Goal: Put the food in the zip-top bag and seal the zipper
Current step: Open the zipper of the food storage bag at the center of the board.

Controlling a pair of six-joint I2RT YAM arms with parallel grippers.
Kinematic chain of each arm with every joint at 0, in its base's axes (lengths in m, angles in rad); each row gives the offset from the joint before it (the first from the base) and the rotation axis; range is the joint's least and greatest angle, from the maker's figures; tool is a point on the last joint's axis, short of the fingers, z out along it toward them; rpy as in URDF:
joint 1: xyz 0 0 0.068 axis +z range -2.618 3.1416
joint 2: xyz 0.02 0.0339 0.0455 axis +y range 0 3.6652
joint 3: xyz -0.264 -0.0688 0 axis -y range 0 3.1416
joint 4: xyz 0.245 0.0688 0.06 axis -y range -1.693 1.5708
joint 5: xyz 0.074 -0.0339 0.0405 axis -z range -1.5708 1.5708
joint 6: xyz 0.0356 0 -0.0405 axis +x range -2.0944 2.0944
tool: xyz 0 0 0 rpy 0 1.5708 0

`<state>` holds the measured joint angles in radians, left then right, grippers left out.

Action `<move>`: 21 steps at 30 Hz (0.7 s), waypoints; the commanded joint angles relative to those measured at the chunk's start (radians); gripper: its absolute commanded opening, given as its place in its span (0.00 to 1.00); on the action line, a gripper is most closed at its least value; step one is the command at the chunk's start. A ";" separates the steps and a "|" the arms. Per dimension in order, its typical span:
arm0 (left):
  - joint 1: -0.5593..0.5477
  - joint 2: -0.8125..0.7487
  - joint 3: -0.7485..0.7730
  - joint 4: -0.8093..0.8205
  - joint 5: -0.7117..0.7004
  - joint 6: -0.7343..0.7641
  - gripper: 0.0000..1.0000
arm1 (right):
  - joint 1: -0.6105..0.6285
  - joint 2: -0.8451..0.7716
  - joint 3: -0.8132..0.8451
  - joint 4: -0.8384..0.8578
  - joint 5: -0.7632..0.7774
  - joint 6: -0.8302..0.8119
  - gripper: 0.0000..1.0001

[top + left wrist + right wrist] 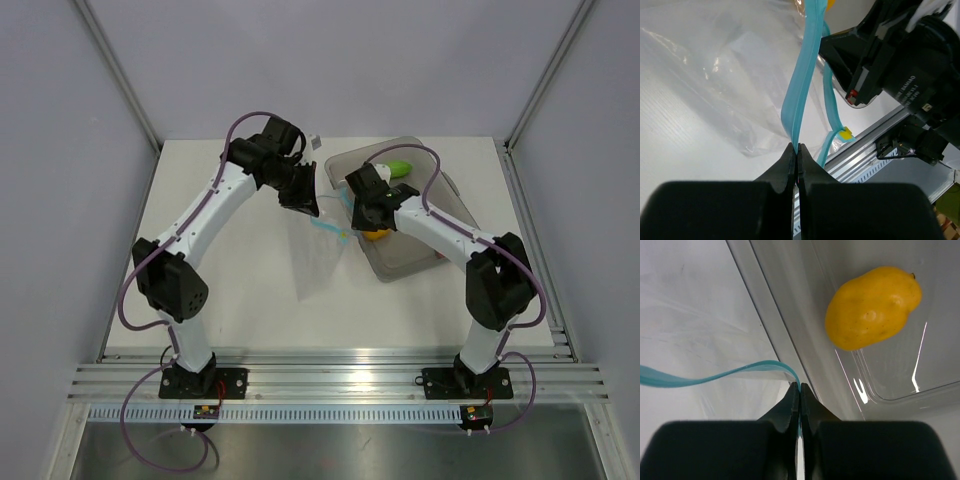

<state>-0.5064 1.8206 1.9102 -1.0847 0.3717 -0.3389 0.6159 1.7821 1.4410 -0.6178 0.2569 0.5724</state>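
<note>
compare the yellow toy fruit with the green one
The yellow plastic toy fruit is plump and rounded; the green plastic toy is slim and elongated. The yellow lies at the near end of the grey translucent tray, the green at its far end. Both sit inside it.

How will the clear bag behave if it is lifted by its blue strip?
Probably floppy: the clear bag looks thin and creased, and its blue strip curves and twists. It seems very light, so it may sag and swing.
</note>
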 commanded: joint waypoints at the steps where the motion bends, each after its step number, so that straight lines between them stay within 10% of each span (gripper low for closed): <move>1: -0.009 -0.006 -0.023 0.060 -0.007 0.001 0.00 | -0.010 -0.033 -0.016 0.049 -0.011 0.015 0.07; 21: -0.070 0.057 0.006 0.045 -0.028 0.006 0.00 | -0.008 -0.151 -0.034 0.073 -0.110 0.064 0.36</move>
<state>-0.5743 1.8759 1.8767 -1.0531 0.3611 -0.3397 0.6140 1.6817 1.4113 -0.5686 0.1612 0.6247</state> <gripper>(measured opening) 0.008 0.355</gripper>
